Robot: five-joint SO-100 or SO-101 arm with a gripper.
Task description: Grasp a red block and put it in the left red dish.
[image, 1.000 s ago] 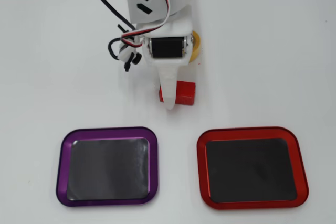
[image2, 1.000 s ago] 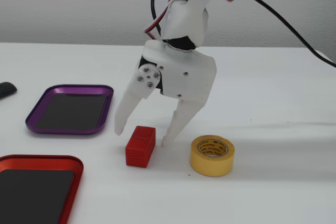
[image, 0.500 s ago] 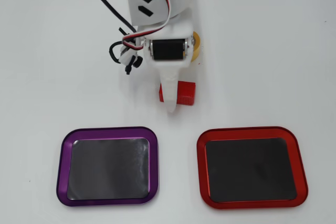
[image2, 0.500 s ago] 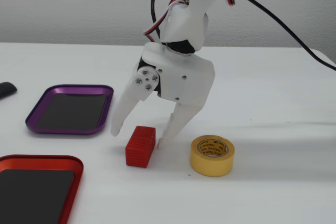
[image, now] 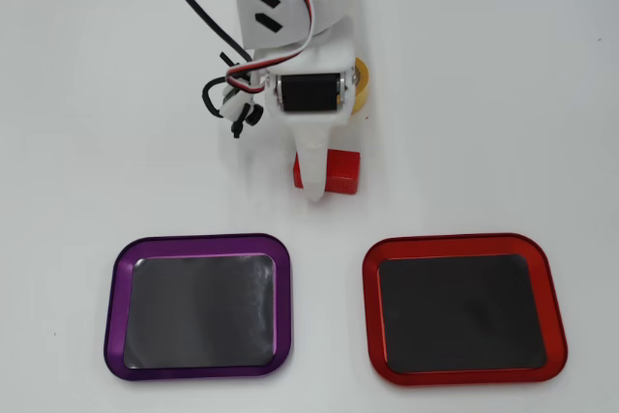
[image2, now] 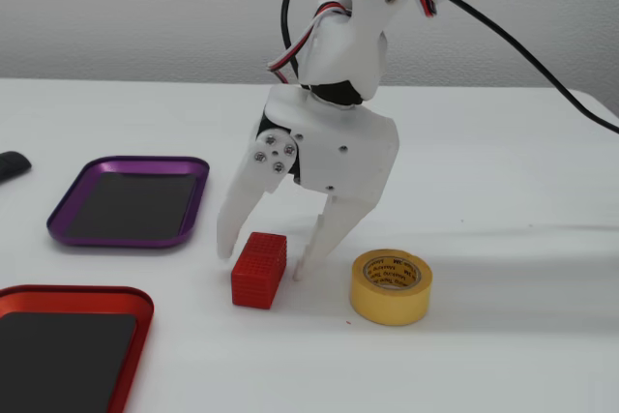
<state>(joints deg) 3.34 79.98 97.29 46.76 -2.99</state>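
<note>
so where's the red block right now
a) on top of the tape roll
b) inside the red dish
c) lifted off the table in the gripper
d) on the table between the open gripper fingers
d: in the fixed view the red block sits on the table with the gripper fingers spread on either side of it; the red dish in the overhead view holds nothing.

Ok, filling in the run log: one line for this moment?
end effector: open, astride small red ribbed block | block: on table, ungrasped | red-rimmed black tray: empty
</note>
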